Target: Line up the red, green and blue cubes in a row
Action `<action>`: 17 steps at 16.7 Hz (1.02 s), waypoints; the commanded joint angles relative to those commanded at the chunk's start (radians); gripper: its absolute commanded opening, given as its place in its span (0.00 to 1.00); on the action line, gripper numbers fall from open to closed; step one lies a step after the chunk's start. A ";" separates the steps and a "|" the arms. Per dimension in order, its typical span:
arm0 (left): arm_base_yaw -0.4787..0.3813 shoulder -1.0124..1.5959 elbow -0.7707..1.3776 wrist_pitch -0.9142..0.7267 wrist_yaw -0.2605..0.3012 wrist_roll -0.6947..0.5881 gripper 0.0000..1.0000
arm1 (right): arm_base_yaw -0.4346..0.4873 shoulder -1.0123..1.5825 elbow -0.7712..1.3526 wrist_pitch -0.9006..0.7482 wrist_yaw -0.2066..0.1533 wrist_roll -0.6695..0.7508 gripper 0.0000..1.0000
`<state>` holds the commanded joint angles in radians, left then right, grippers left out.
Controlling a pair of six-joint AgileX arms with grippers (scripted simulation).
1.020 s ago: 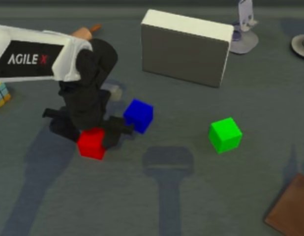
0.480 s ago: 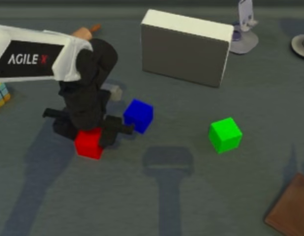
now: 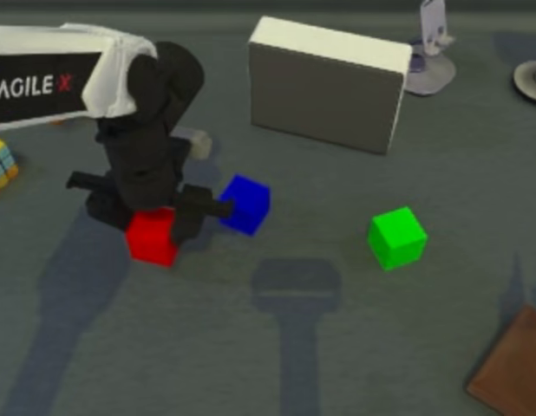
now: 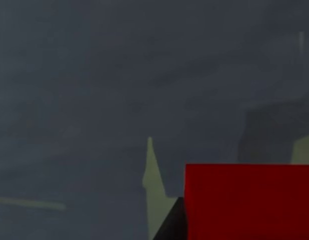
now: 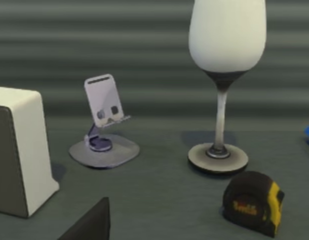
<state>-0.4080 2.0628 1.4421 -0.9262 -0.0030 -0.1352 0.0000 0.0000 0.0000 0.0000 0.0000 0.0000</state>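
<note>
Table (image 3: 355, 347): red cube (image 3: 152, 237) (tool-gripped)

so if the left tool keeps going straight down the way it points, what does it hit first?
The left tool points down with the red cube between its fingers; below that only the table, though how high the cube sits is unclear.

You have open grey table (image 3: 277, 364) along the near edge and between the small matte blue cube (image 3: 245, 204) and the small matte green cube (image 3: 396, 237). The large white rectangular box (image 3: 327, 83) walls off the far edge. A brown board (image 3: 513, 367) fills the near right corner.
</note>
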 joint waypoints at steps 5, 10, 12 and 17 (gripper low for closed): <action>0.009 -0.057 0.075 -0.127 0.001 0.001 0.00 | 0.000 0.000 0.000 0.000 0.000 0.000 1.00; -0.006 -0.057 0.069 -0.126 -0.001 -0.013 0.00 | 0.000 0.000 0.000 0.000 0.000 0.000 1.00; -0.038 -0.074 0.055 -0.130 -0.003 -0.071 0.00 | 0.000 0.000 0.000 0.000 0.000 0.000 1.00; -0.171 -0.156 -0.023 -0.143 -0.010 -0.343 0.00 | 0.000 0.000 0.000 0.000 0.000 0.000 1.00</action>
<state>-0.5791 1.9066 1.4189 -1.0688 -0.0132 -0.4784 0.0000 0.0000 0.0000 0.0000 0.0000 0.0000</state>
